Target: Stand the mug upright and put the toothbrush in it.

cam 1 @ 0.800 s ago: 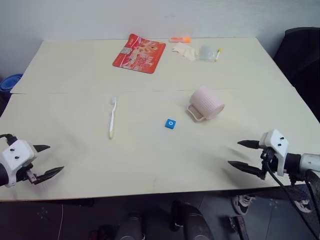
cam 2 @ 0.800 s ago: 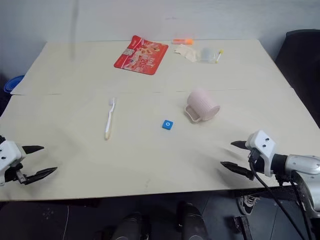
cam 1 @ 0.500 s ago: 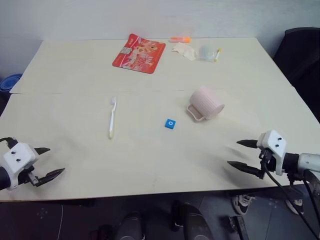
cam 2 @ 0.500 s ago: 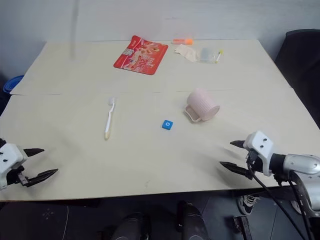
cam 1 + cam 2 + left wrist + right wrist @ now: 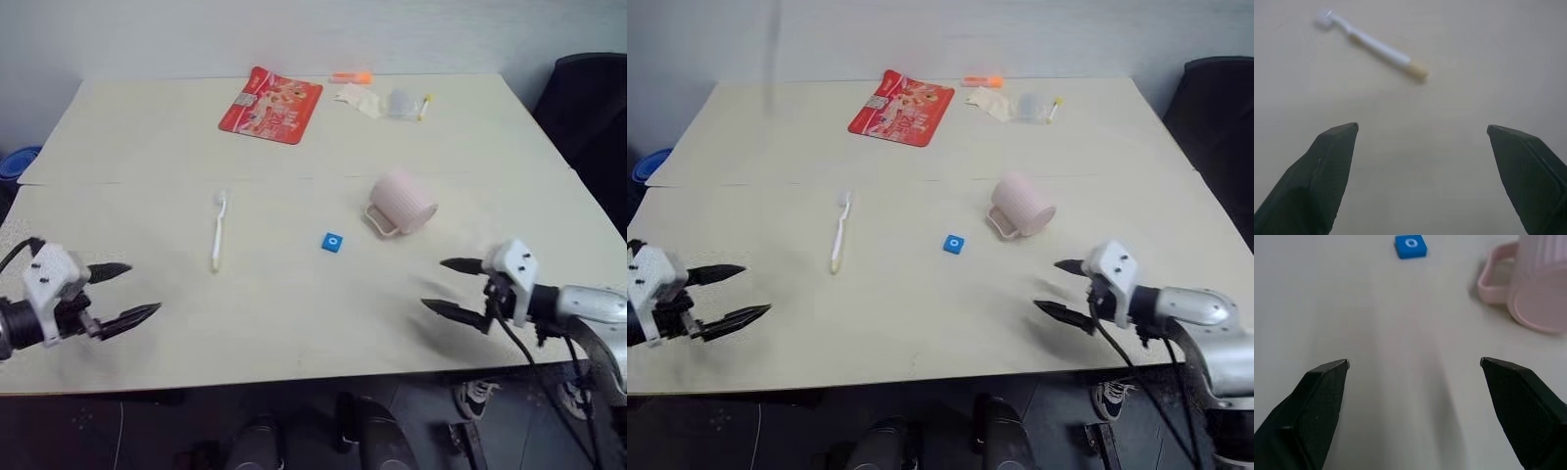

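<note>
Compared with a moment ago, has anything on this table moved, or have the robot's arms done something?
Both arms moved in over the table. The left end effector came inward toward the toothbrush, and the right end effector came inward toward the mug. Both are open and hold nothing. The mug lies on its side as before, and the toothbrush, blue block and red packet have not moved.

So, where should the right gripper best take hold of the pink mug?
Probably across the ribbed body of the mug, coming from the near right. It lies on its side, handle resting on the table toward the blue tile. The right gripper is open.
</note>
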Robot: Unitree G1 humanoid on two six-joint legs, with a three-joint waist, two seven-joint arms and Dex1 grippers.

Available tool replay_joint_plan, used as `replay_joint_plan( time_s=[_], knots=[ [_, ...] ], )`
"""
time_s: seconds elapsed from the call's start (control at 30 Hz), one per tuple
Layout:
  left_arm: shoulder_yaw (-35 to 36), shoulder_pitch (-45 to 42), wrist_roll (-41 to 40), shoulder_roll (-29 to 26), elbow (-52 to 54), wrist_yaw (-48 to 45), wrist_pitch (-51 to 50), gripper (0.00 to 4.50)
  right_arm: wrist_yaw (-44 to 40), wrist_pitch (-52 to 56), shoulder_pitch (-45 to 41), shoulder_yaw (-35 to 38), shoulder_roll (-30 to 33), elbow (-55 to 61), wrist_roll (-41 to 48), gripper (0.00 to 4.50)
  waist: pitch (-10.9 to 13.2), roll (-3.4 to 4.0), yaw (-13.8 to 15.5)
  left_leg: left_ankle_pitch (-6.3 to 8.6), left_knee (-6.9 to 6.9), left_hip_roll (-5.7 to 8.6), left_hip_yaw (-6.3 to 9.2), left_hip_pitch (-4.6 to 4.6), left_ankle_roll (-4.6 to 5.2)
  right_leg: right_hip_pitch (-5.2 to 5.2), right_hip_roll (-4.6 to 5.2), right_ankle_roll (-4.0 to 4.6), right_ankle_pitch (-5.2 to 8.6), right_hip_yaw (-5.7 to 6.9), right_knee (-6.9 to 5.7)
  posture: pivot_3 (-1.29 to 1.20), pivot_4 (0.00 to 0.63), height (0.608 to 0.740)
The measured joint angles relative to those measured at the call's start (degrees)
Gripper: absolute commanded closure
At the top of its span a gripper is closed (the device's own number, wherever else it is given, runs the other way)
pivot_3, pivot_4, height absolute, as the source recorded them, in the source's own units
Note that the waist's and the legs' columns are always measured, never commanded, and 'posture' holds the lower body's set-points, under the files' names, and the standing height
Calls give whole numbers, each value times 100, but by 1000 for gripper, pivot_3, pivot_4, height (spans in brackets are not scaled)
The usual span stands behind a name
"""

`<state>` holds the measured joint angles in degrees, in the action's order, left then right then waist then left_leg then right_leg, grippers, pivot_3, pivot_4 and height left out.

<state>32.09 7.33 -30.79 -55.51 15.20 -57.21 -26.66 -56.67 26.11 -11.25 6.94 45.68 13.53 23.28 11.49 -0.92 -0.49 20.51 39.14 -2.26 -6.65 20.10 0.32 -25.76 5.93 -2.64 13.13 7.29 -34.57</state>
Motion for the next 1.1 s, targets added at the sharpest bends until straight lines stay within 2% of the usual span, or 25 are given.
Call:
replay_joint_plan(
  time_s=[0.13, 0.3, 0.4, 0.53, 0.73, 0.83, 1.07, 1.1],
  knots=[
    [-154, -536, -871, -234, 798, -12, -851, 18, 269, 274, -1262, -792, -662, -60, -104, 0, 0, 0, -19, -8, 4, -3, -2, 3, -12, -15, -16, 7, 2, -12, -19, 0, 150, 740],
    [-524, -908, -1363, -482, 1463, -151, -1253, 18, 526, 431, -2784, -1925, -1596, -1307, -775, 0, -1, -2, -96, -21, 5, -6, -21, 19, -22, -51, -41, 17, 8, -32, -39, 0, 150, 740],
    [-754, -966, -1346, -487, 1562, -122, -1257, 18, 565, 469, -3165, -2292, -1928, -2137, -1109, 0, -1, -2, -102, -25, 7, -1, -27, 39, -17, -73, -48, 17, 8, -34, -41, 0, 150, 740],
    [-975, -1170, -1331, -451, 1623, -18, -1239, 18, 824, 293, -3574, -2391, -2379, -3273, -1444, 0, -1, -2, -116, -29, 13, 3, -31, 38, -12, -74, -47, 15, 6, -43, -49, 0, 150, 740],
    [-1069, -1282, -1331, -375, 1748, 133, -1213, 18, 944, 18, -3737, -2239, -2747, -3888, -1548, 0, -2, -2, -119, -30, 13, -1, -30, 36, -14, -74, -47, 15, 6, -45, -51, 0, 150, 740],
    [-1068, -1275, -1331, -367, 1789, 155, -1213, 0, 938, -37, -3737, -2227, -2806, -3943, -1573, 612, -2, -1, -133, -30, 13, -5, -32, 32, -17, -74, -47, 16, 7, -49, -53, 0, 150, 740],
    [-1088, -1442, -1328, -313, 1726, 274, -1202, 0, 839, -120, -3611, -2224, -2822, -3825, -1739, 2983, -4, -3, -128, -30, 13, -6, -32, 30, -19, -72, -48, 16, 7, -51, -54, 0, 150, 740],
    [-1136, -1514, -1312, -302, 1680, 281, -1185, 0, 816, -114, -3555, -2220, -2820, -3760, -1744, 3038, -5, -3, -124, -30, 13, -6, -32, 30, -19, -72, -48, 16, 7, -50, -55, 0, 150, 740]
  ],
)
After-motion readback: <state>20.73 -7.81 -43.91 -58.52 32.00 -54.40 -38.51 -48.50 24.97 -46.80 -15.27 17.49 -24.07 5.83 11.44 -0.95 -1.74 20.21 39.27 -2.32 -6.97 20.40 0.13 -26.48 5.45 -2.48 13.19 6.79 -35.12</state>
